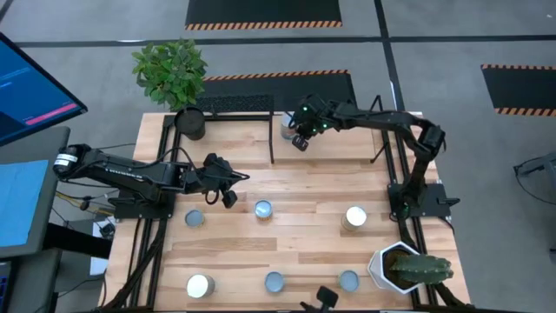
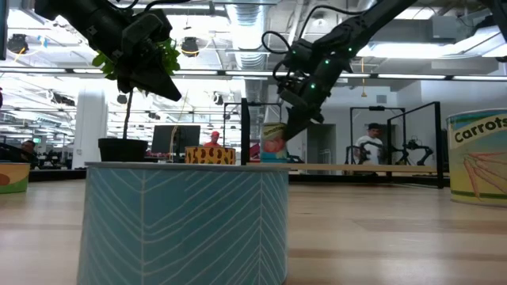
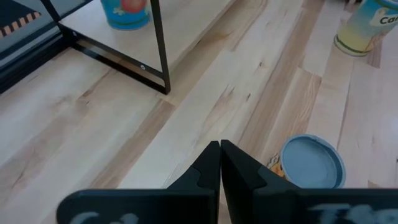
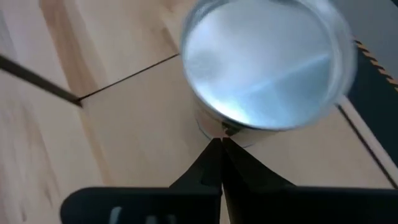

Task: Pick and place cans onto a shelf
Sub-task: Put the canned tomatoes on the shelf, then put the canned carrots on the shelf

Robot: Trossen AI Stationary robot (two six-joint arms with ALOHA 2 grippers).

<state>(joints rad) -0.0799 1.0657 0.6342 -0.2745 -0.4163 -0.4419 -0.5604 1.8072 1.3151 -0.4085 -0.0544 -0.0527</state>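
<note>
- Right gripper [image 1: 301, 139] closed to a narrow point, holding nothing, just beside one can [image 1: 287, 130] standing on the shelf [image 1: 234, 135].
- Left gripper [image 1: 228, 195] shut, empty, above the table [image 1: 304, 187].
- Six cans [image 1: 263, 209] across the table.

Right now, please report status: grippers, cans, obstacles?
Right gripper shut, empty, beside one can on the shelf. Left gripper shut, empty, mid-table. Six cans on table. Nothing blocking.
</note>
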